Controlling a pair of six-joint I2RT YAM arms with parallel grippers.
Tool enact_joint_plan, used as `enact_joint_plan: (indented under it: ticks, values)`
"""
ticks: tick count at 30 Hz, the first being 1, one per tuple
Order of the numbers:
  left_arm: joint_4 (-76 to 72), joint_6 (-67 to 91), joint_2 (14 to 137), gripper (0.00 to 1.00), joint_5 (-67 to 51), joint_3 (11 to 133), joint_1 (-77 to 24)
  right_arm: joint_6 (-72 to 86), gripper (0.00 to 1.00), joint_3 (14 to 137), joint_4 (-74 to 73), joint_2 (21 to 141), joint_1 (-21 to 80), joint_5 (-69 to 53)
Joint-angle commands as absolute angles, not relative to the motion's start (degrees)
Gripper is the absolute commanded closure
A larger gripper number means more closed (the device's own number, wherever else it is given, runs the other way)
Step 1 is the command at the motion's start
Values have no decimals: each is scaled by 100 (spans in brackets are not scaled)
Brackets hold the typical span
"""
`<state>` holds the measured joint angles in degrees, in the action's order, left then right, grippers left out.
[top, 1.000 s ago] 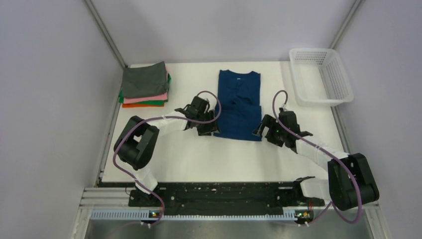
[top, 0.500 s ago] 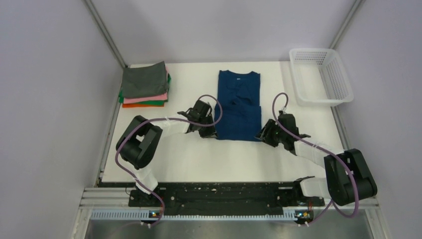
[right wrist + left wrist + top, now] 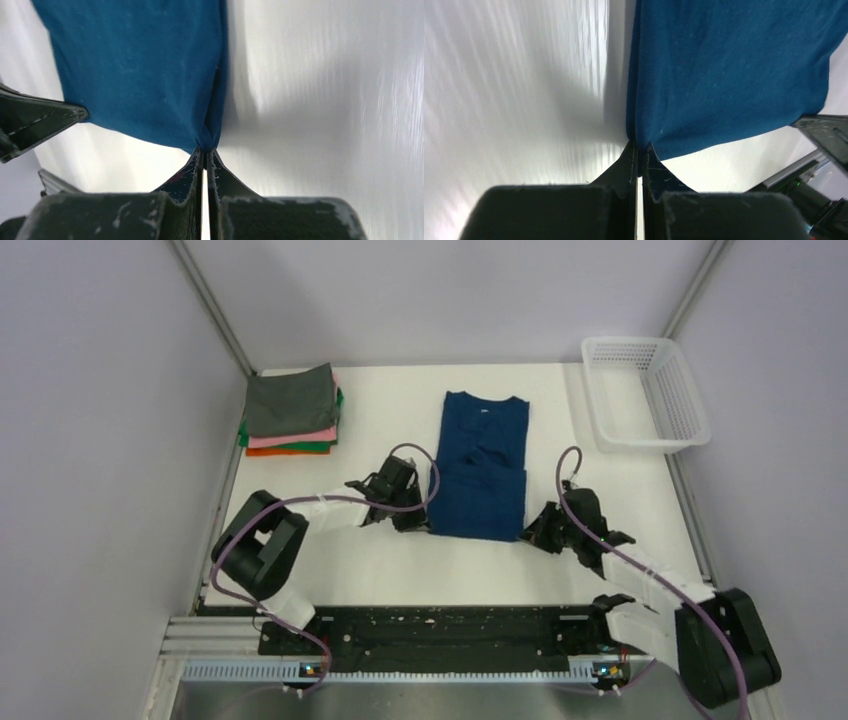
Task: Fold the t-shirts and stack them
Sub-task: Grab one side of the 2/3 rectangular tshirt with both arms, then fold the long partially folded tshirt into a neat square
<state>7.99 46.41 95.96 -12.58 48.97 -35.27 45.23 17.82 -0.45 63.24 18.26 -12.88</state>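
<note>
**ITEM: NAVY T-SHIRT, HALF-FOLDED, HELD AT BOTH NEAR HEM CORNERS**

**Location.** The large navy blue cotton t-shirt lies flat on the white worktop, roughly midway between its left and right edges. The collar points to the far edge and the hem to the near edge. The sleeves appear already turned in, leaving a long narrow rectangle.

**Left hand.** The left hand is clenched. Its two black fingers are pressed together on the near left hem corner, and the cloth puckers where it enters the pinch.

**Right hand.** The right hand is likewise clamped tight, on the near right hem corner, with a small gather of fabric between the fingertips.

**Step in hand.** By appearance, this is the grasp that draws the shirt toward the near edge. The shirt rests on the worktop and nothing is raised yet.

**Next move calls for.**
- Move both corners together.
- Pull them level toward the near edge.
- Draw the shirt along the worktop.
- Keep the hands evenly spaced, since uneven travel would likely skew the shirt.

**Other stock.**
- The stack of folded t-shirts sits at the far left corner, well apart, with grey on top and pink, green and orange beneath.
- The white plastic mesh basket sits at the far right corner.
</note>
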Motion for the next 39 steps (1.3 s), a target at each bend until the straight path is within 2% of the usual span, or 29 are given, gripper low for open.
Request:
enact_joint_plan:
  ticks: [1, 6, 9, 16, 22, 29, 39]
  values:
    - [1327, 4572, 8429, 100, -1117, 4374, -3740, 4434, 100, 1828, -1330, 4934, 1934, -1408]
    - [1829, 4671, 6906, 100, -1114, 4080, -4231, 4316, 100, 2223, -2815, 3202, 1960, -2406]
    - [1946, 4590, 6124, 100, -1242, 4137, -4375, 4347, 100, 2611, -3087, 2630, 1977, -2879]
    - [2080, 4274, 5654, 100, -895, 4678, -4369, 4191, 100, 3465, -2891, 2821, 1968, -2924]
    - [1767, 4033, 6364, 100, -987, 5183, -3964, 4214, 100, 3664, -2170, 3301, 1961, -2421]
    - [1666, 3835, 7455, 100, -1303, 5972, -3204, 3903, 100, 4094, -1431, 4508, 1696, -2135]
    - [1550, 3567, 8953, 100, -1894, 6954, -2426, 3814, 100, 4469, -271, 6085, 980, -2368]
